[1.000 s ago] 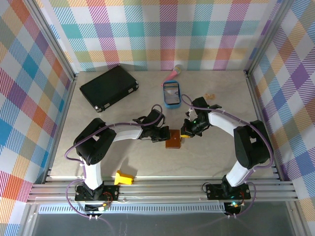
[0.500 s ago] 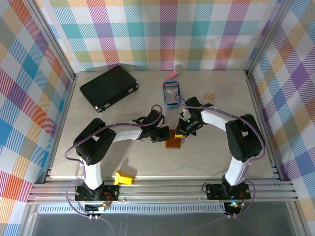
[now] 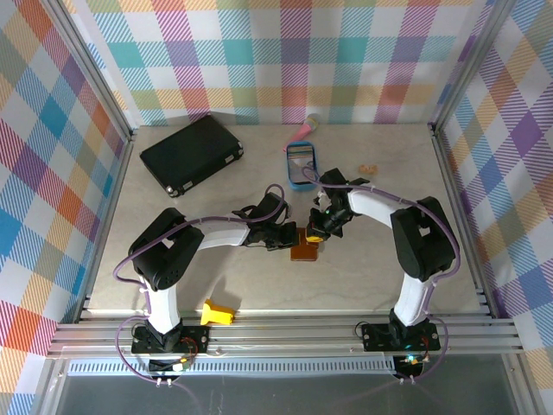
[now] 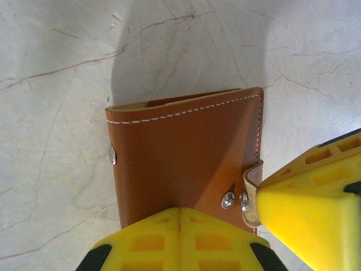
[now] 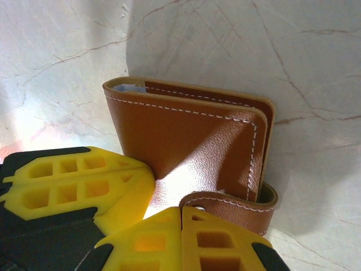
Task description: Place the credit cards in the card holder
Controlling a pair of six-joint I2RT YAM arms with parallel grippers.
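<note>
A: With both jaws pinched fully together, left gripper (image 4: 179, 217) rests its tips on the card holder (image 4: 180, 152), gripping nothing.
B: Same for right gripper (image 5: 180, 223), tips at snap tab (image 5: 231, 204). It lies folded on the table (image 3: 216, 281), between arms.

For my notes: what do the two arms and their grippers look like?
Both the left arm and right arm have white links, black joint housings and loose purple-grey cables looping alongside. The left gripper and right gripper have yellow plastic fingers moulded with open grid cells, black behind.
</note>
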